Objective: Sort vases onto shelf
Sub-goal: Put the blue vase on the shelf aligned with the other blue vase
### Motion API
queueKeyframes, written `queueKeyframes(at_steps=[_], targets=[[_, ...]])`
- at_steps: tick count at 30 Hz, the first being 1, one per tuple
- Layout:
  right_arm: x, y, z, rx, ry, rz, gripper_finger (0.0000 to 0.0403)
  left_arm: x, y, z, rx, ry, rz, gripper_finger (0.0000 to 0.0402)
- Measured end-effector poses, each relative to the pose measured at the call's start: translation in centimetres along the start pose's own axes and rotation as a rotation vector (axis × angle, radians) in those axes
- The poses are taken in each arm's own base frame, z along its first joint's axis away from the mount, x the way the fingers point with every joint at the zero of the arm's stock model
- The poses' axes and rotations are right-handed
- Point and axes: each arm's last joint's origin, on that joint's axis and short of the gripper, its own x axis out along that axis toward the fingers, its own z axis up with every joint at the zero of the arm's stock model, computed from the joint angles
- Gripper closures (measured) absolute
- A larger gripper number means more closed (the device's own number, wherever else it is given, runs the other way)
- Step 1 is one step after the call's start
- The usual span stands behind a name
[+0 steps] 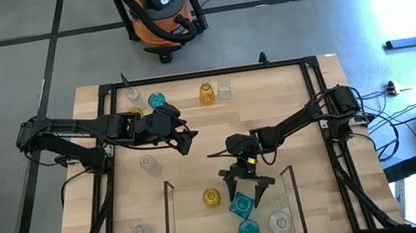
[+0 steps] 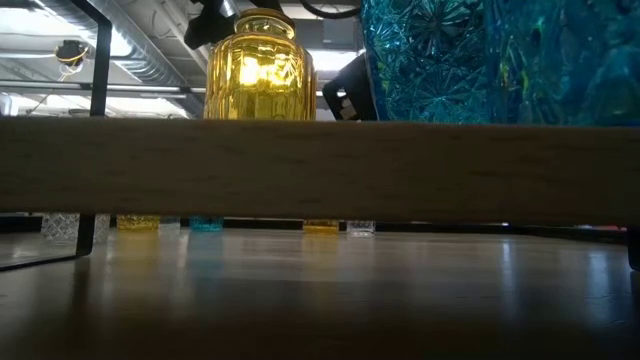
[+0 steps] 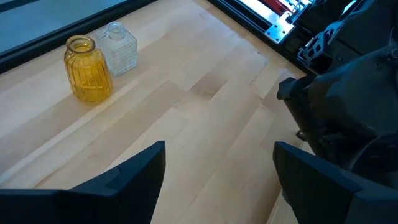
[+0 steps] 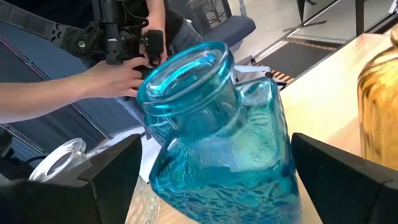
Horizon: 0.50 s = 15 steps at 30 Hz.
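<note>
Five vases stand inside the dark-railed, light-wood shelf [image 1: 173, 222]: a ribbed amber glass vase [image 1: 212, 197], two teal and two clear. The right tool [image 1: 247, 195], jaws wide, straddles the squarish teal cut-glass vase [image 1: 241, 205] there without gripping. About seven remain on the worktop [image 1: 288, 95] beyond the shelf's open side. The left tool [image 1: 185, 138] hangs wide, empty.

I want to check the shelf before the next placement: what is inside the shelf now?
Inside the shelf, the high view shows an amber vase, two teal vases and two clear vases. The open right claw straddles the upper teal vase, partly covering it.
</note>
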Motion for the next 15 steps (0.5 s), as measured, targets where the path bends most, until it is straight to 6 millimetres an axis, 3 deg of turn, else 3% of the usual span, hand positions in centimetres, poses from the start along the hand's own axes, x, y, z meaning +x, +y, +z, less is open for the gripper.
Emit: queueKeyframes(at_steps=[6,15], targets=[[-0.9,-0.5,0.1,0.004,-0.013,-0.026,0.0032,0.0,0.0,0.0,0.000,0.000,0.000,0.0113],[-3.3,0.3,2.4,-0.039,-0.069,-0.079,0.0032,0.0,0.0,0.0,0.001,0.002,0.002,0.0113]])
